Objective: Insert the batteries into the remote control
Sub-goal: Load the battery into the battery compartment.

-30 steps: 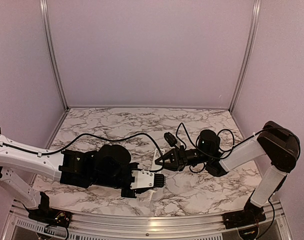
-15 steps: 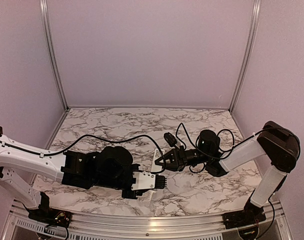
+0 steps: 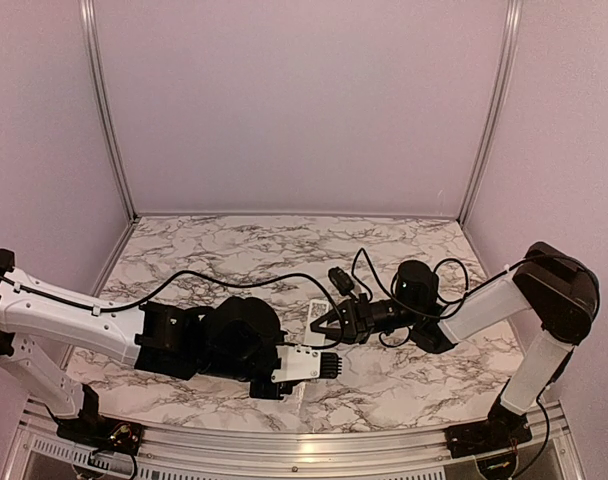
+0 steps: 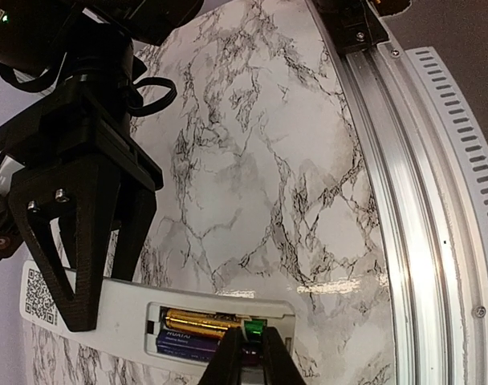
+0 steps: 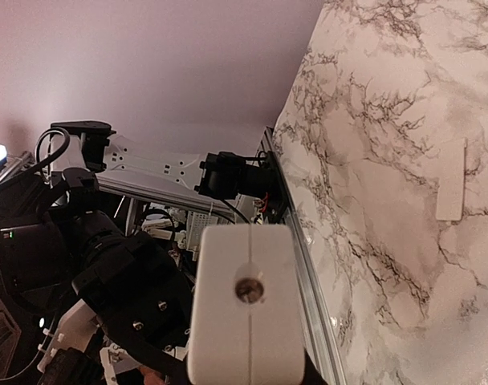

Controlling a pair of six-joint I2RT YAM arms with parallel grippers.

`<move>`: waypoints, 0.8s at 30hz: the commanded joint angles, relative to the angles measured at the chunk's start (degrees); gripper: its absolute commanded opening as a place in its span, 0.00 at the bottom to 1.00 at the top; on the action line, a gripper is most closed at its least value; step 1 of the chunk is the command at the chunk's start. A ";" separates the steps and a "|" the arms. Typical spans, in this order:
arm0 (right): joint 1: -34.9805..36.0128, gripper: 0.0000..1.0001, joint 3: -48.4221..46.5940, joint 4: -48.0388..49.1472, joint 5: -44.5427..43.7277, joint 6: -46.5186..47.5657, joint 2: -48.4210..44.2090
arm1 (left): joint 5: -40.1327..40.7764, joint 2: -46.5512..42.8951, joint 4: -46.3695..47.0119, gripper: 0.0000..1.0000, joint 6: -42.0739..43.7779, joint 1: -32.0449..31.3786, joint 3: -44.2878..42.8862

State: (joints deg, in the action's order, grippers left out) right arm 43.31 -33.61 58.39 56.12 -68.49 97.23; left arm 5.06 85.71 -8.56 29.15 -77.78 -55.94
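The remote control (image 4: 107, 309) is a white bar held above the table, back side up, with its compartment open. A golden battery (image 4: 197, 323) lies in the far slot and a dark battery (image 4: 184, 343) beside it in the near slot. My left gripper (image 4: 250, 337) is at the compartment's right end, its fingertips pinched narrowly round the golden battery's green-tipped end. My right gripper (image 3: 326, 322) is shut on the remote's other end, its black fingers (image 4: 87, 216) clamping the bar. In the right wrist view the remote (image 5: 242, 305) shows end-on.
A loose white battery cover (image 5: 451, 180) lies flat on the marble table (image 3: 234, 250). The aluminium rail (image 4: 404, 200) runs along the table's near edge, close to the left gripper. Black cables (image 3: 234, 278) drape over the middle of the table.
My left arm has shifted slightly right and down, keeping its gripper at the remote's end, and its jaws have narrowed. The right gripper and the remote have stayed almost still.
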 commanded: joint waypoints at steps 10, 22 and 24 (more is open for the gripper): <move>0.90 0.00 -1.29 2.32 0.33 -1.06 -1.51 | 4.30 9.63 -10.48 0.09 -3.45 1.59 -6.65; 0.89 0.00 -1.29 1.08 0.27 0.06 -2.24 | 4.00 8.93 -9.53 0.12 -5.16 2.46 -6.72; 0.90 0.00 -1.29 -0.08 -0.01 1.06 -2.22 | 3.15 6.69 -6.97 0.15 -5.53 2.46 -5.86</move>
State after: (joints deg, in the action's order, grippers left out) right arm 42.81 -32.84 53.41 52.99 -64.88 97.34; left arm 6.55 93.89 -16.93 24.82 -76.93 -64.84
